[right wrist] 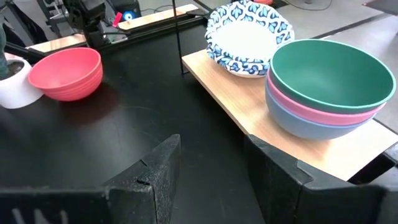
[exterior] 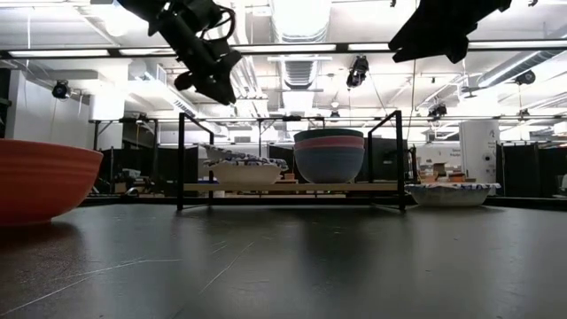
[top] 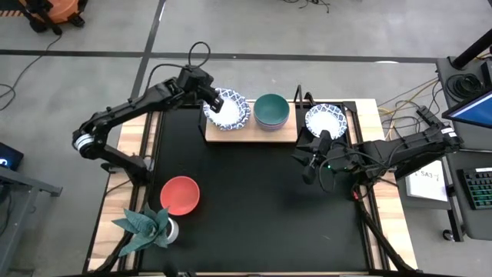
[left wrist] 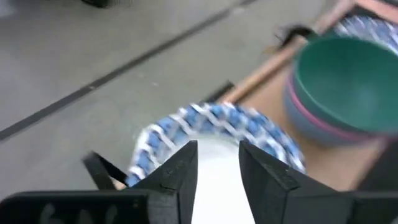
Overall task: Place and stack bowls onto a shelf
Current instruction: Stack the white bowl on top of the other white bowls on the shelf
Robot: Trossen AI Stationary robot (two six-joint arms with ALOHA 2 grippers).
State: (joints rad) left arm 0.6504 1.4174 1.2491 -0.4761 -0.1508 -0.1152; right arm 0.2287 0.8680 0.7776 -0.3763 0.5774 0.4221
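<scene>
The left pincer hangs just over the patterned bowls at the left end of the shelf, its fingers apart with nothing between them. That suits a bowl just set onto the stack there, though how many are nested I cannot tell. Sorting by kind seems the reason for the layout: the plain stack, green over pink over blue, stands on the shelf's right half. One patterned bowl waits on the table just beside the shelf's right end, and the red bowl sits well apart near the plant. The right pincer, fingers apart and empty, hovers over the table.
</scene>
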